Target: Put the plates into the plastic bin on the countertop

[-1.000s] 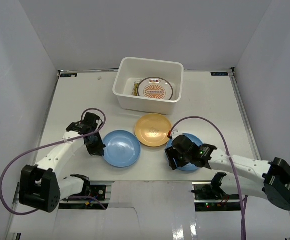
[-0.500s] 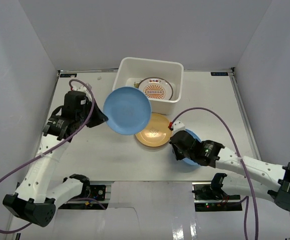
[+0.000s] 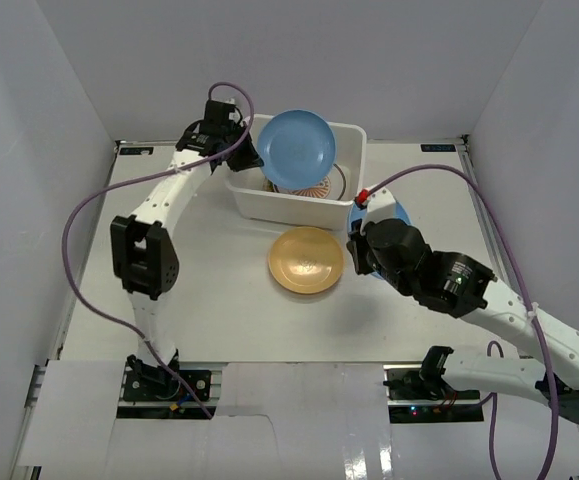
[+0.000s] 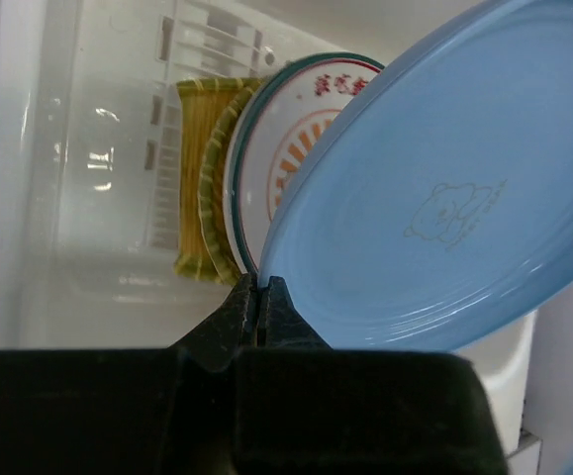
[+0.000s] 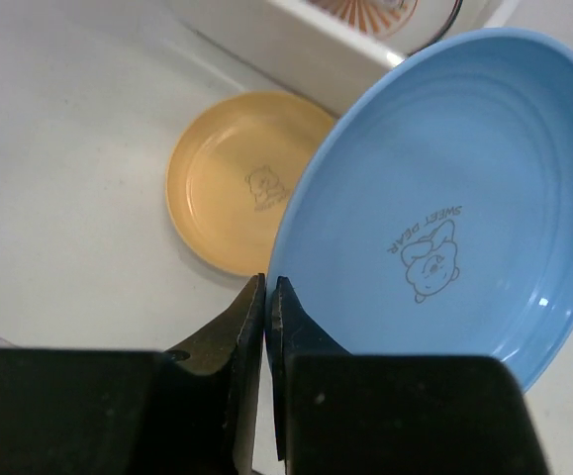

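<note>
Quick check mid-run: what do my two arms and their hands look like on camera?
The left arm and right arm share one build: white links joined by black motor housings, each trailing a looping purple cable. The left hand and right hand are black with thin, tapered fingers. A red connector sits near the right wrist.

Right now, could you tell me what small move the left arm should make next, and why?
Probably lower the left end effector a little before releasing: it pinches the blue plate by its rim, tilted above the plastic bin, where the sunburst plate already sits.
</note>
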### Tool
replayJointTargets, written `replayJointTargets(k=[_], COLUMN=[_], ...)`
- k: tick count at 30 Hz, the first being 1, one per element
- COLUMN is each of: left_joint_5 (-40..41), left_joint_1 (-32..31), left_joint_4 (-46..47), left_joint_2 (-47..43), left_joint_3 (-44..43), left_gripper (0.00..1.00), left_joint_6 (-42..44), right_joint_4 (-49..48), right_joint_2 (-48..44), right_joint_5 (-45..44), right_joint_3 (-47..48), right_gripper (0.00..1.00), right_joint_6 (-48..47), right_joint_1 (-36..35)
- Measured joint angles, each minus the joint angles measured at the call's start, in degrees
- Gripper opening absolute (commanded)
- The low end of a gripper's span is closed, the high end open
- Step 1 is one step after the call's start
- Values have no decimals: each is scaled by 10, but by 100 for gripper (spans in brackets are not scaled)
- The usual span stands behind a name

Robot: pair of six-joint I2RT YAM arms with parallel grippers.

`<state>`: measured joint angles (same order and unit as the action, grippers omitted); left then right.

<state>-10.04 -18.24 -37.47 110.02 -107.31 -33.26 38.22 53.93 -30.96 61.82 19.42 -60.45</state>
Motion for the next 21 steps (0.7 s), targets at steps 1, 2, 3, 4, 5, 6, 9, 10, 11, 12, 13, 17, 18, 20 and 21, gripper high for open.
replayJointTargets(k=[1,2,3,4,5,6,9,10,11,12,13,17,18,20,21], left_joint_5=[2,5,7,10,11,10,1,-3,-9,-12,-16,-28,-29,-28,-27], left_joint_1=[0,0,0,0,0,0,0,0,-1,-1,-2,0,0,0,1], left_joint_4=[-6,-16,-28,-40,-51,-63,-74,-76,-71,-67,-65,-53,-50,-41,-24], left_joint_2=[36,74,108,141,166,190,212,212,206,199,189,142,122,76,38], left_joint_3=[-27,-60,-91,-124,-149,-174,-187,-186,-182,-177,-171,-174,-175,-172,-151], left_gripper=[0,0,0,0,6,16,58,74,79,84,87,91,91,89,88], left_joint_6=[2,4,8,12,14,17,26,23,21,21,19,9,8,5,4], right_joint_4=[-1,-2,-6,-13,-22,-30,-68,-78,-92,-100,-107,-137,-142,-148,-149], right_joint_2=[19,32,47,61,77,93,148,172,199,224,256,360,382,420,443], right_joint_5=[-7,-15,-21,-23,-20,-15,24,38,52,64,79,133,149,179,195], right_joint_3=[42,66,91,111,132,150,202,223,243,264,291,362,375,394,410], right_gripper=[8,8,8,8,8,8,8,8,8,8,8,8,8,8,8], right_joint_6=[-10,-22,-37,-51,-66,-78,-112,-122,-131,-139,-147,-165,-169,-175,-181], right_joint_1=[0,2,6,10,19,31,89,111,130,146,161,200,209,221,227])
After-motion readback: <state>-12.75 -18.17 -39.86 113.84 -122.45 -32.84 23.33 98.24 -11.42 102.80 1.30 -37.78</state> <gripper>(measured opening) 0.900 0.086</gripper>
